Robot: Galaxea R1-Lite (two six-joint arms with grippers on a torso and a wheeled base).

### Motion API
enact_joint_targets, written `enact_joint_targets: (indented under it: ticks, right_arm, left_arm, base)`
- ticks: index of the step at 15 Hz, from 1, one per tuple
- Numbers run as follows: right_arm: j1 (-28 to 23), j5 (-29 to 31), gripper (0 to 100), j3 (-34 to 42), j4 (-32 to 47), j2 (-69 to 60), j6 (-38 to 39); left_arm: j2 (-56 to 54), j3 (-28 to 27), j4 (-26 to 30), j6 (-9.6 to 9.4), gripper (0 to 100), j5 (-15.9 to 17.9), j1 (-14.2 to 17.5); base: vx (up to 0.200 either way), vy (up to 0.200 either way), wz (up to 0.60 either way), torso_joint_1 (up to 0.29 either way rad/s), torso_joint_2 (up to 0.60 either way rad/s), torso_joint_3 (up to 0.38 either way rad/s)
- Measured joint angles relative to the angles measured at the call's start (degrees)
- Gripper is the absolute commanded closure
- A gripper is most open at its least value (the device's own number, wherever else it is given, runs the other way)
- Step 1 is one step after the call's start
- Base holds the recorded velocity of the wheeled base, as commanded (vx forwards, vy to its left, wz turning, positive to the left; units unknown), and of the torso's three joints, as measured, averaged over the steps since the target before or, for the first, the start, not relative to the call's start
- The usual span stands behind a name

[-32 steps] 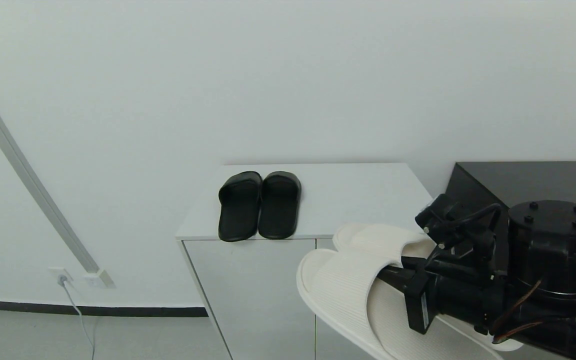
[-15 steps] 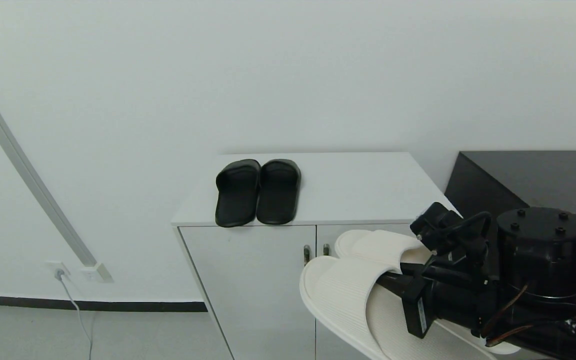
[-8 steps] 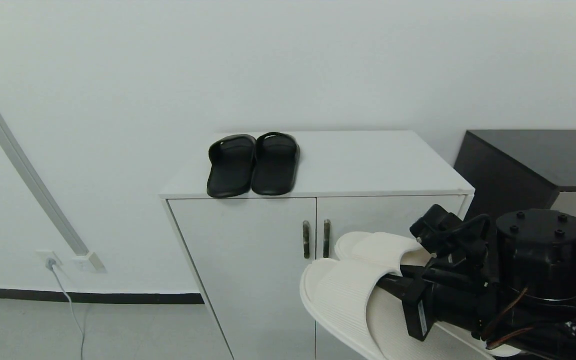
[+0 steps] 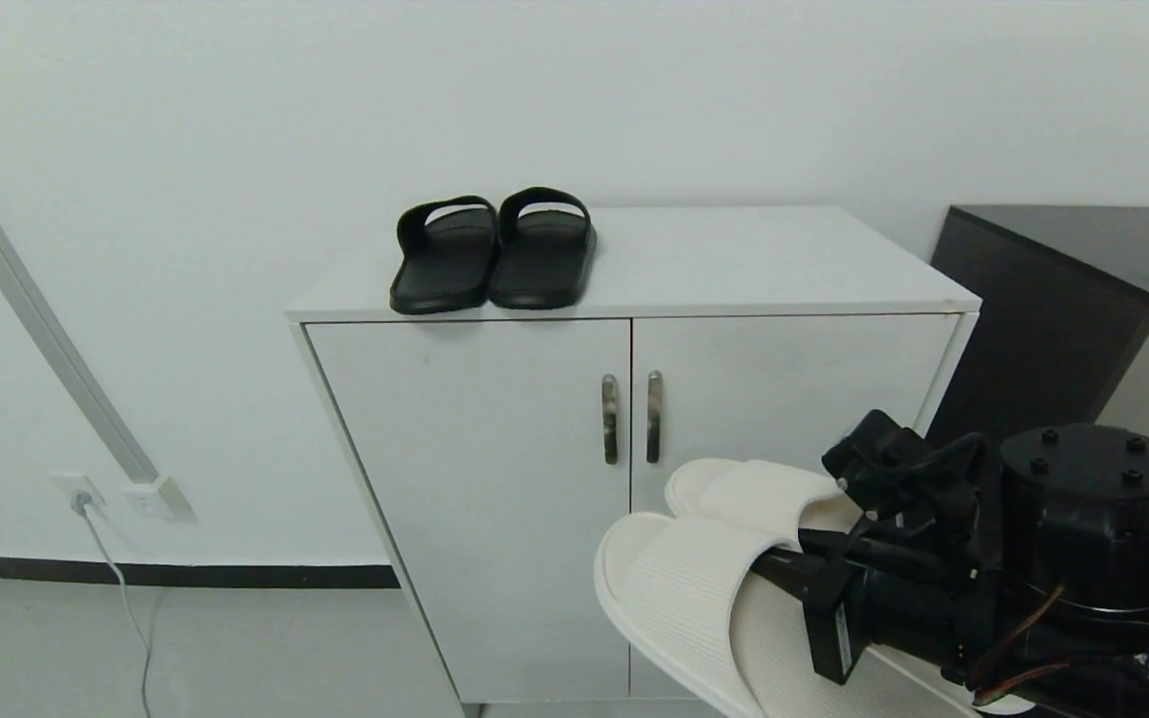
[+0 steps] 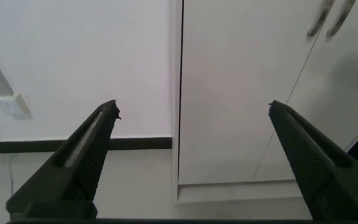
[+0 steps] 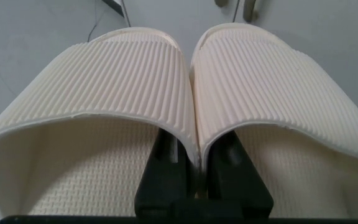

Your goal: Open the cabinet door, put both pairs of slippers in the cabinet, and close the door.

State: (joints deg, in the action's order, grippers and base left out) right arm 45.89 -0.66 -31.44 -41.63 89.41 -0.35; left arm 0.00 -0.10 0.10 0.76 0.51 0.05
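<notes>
The white cabinet (image 4: pixel 495 479) stands against the wall with both doors shut, and its two metal handles (image 4: pixel 631 418) meet at the middle. A pair of black slippers (image 4: pixel 493 249) lies on its top near the left front edge. My right gripper (image 4: pixel 782 555) is low in front of the right door, shut on the pair of white ribbed slippers (image 4: pixel 704 578). In the right wrist view its fingers (image 6: pixel 165 167) pinch the white slippers' (image 6: pixel 191 93) touching inner walls. My left gripper (image 5: pixel 192 107) hangs open, facing the cabinet's (image 5: pixel 241 93) lower left corner, with nothing between its fingers.
A dark cabinet (image 4: pixel 1053 299) stands close to the right of the white one. On the left wall are a slanted grey conduit (image 4: pixel 26 289), a socket (image 4: pixel 76 492) and a hanging cable. Bare floor (image 4: pixel 166 648) lies left of the cabinet.
The head camera has sunk lower, so the cabinet sits higher in the picture and its doors and handles have come into sight. My right gripper still holds the white slippers.
</notes>
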Motion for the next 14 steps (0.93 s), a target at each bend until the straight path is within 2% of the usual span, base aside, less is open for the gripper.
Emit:
enact_joint_targets:
  ticks: [10, 14]
  right_arm:
    - [0.1, -0.2, 100, 0.9, -1.2, 0.2, -0.8]
    - [0.1, -0.2, 100, 1.2, -1.3, 0.2, -0.8]
  left_arm:
    - [0.0, 0.0, 0.0, -0.07, 0, 0.1, 0.0]
    - [0.0, 0.0, 0.0, -0.07, 0, 0.1, 0.0]
  base:
    - [0.000, 0.000, 0.00, -0.076, 0.45, 0.370]
    - [0.000, 0.000, 0.00, 0.001, 0.06, 0.048]
